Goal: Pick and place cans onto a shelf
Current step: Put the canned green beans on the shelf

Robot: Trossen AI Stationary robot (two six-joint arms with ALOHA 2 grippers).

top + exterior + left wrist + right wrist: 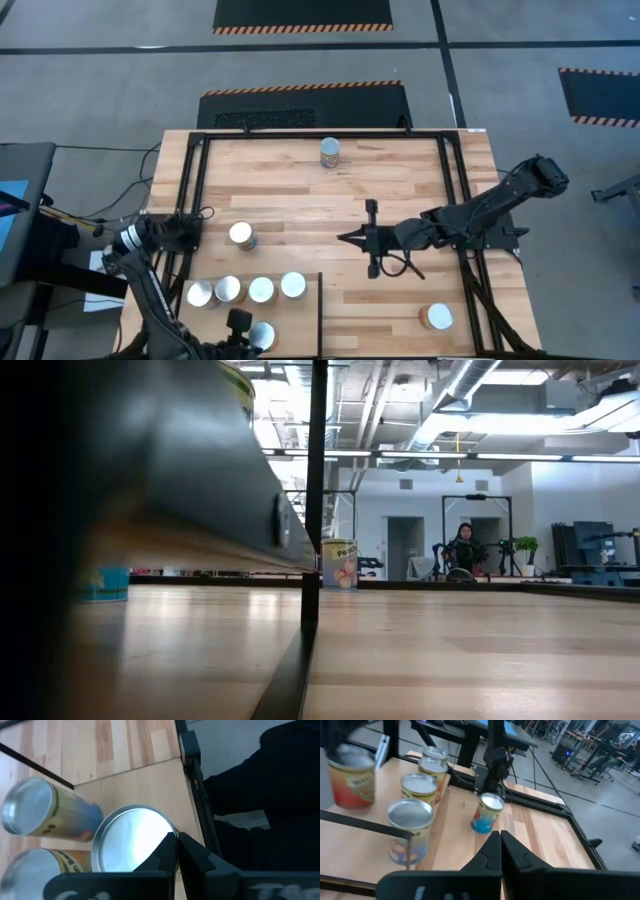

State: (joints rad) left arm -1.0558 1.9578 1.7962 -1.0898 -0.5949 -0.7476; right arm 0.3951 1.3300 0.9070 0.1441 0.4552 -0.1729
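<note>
Striped butcher-block worktop (400,200) carries everything; the pale plywood shelf panel (300,330) sits at its near left corner. Five small upright tins with silvery round tops stand on the shelf: a row of four (246,290) and one more (262,335) nearer the edge. Three tins are off the shelf: one blue-sided tin (241,235) just beyond the shelf, one tan-labelled tin (330,152) at the far middle, one orange-sided tin (436,317) at the near right.

Left hand (176,851) is against the near side of the nearest shelf tin, fingers pressed together, holding nothing. Right hand (352,239) is at mid worktop, fingers also closed and empty, pointing toward the blue-sided tin.

Judged step: push the nearest shelf tin further in. Doing it well likely means keeping the fingers closed, coming at the tin level and square against its side, not clipping its rim, then sliding it to a bare patch of shelf clear of the row so nothing gets knocked over.

Writing: the far tin's label in the low view starts "Pe", the rest unreadable; other labels are too blurred to read
</note>
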